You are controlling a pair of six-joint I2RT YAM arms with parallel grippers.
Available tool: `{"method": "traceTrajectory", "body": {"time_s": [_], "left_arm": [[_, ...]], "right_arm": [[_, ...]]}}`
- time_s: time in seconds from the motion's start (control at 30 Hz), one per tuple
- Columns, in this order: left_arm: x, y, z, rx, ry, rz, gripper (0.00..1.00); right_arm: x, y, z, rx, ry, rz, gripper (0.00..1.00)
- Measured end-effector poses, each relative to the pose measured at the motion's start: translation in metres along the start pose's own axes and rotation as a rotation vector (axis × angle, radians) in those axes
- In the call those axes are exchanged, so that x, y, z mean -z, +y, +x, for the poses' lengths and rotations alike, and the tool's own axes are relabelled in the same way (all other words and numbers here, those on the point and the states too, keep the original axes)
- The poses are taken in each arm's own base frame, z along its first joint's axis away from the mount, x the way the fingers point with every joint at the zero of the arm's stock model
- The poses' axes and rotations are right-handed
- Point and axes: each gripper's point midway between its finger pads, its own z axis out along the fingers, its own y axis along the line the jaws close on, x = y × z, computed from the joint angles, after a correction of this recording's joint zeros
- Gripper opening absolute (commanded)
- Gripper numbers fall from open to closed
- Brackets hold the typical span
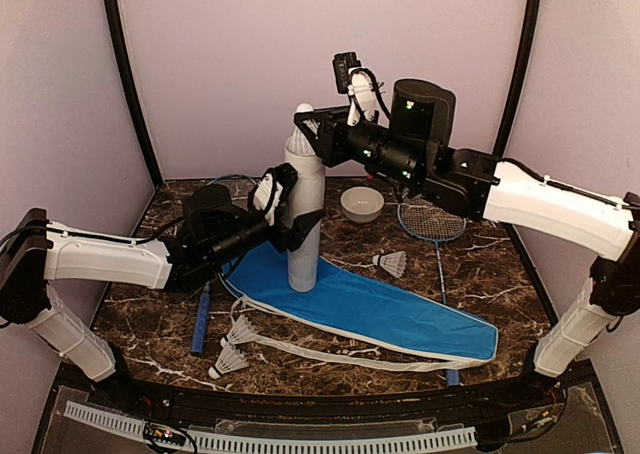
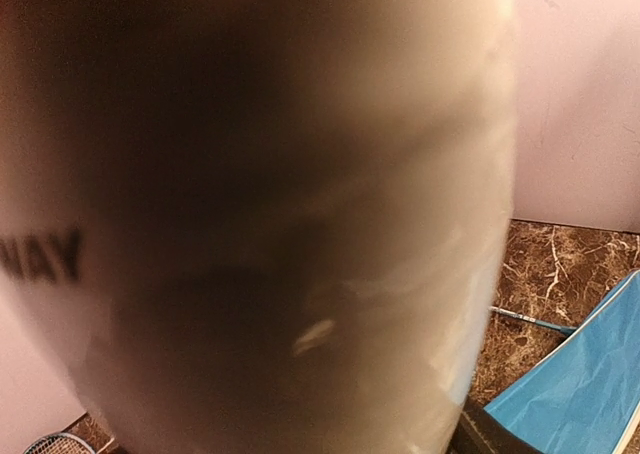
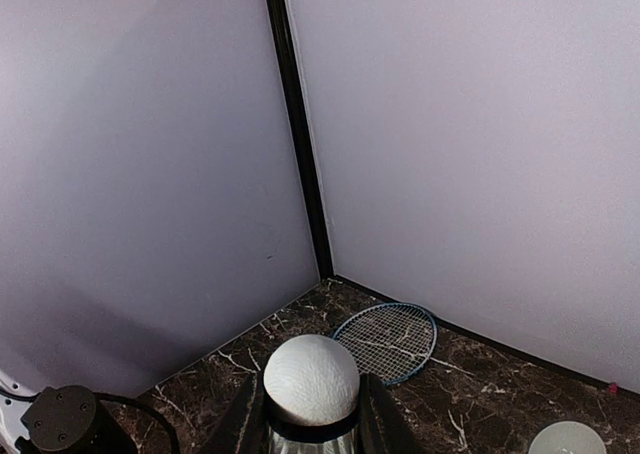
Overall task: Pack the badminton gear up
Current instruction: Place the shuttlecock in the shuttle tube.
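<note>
The long white tube (image 1: 303, 244) stands upright on the blue racket cover (image 1: 380, 309), and my left gripper (image 1: 290, 216) is part open around its middle. In the left wrist view the tube (image 2: 300, 224) fills almost the whole frame. My right gripper (image 1: 312, 126) hovers at the tube's top, shut on a white shuttlecock (image 3: 311, 379) with its round cork end facing the camera. Three more shuttlecocks lie on the table: one at the right (image 1: 391, 263) and two near the front left (image 1: 241, 330) (image 1: 230, 362). One racket (image 1: 430, 219) lies at the right, another (image 1: 235, 186) behind the left arm.
A small white bowl (image 1: 362, 203) sits behind the tube, near the back wall. The cover's white strap (image 1: 330, 354) trails along the marble table (image 1: 500, 274) toward the front. Purple walls close in the back and both sides.
</note>
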Motion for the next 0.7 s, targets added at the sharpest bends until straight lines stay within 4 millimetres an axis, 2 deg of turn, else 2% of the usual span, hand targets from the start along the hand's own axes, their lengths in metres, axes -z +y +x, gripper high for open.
{"method": "traceTrajectory", "body": {"time_s": [0.37,0.7], "left_arm": [[-0.002,0.002,0.0,0.009,0.004,0.002,0.72],[-0.002,0.004,0.001,0.011,0.006,-0.002,0.72]], "right_arm": [[-0.019,0.005,0.003,0.024,0.011,-0.002,0.16],[-0.026,0.006,0.006,0.039,0.013,-0.001,0.16]]}}
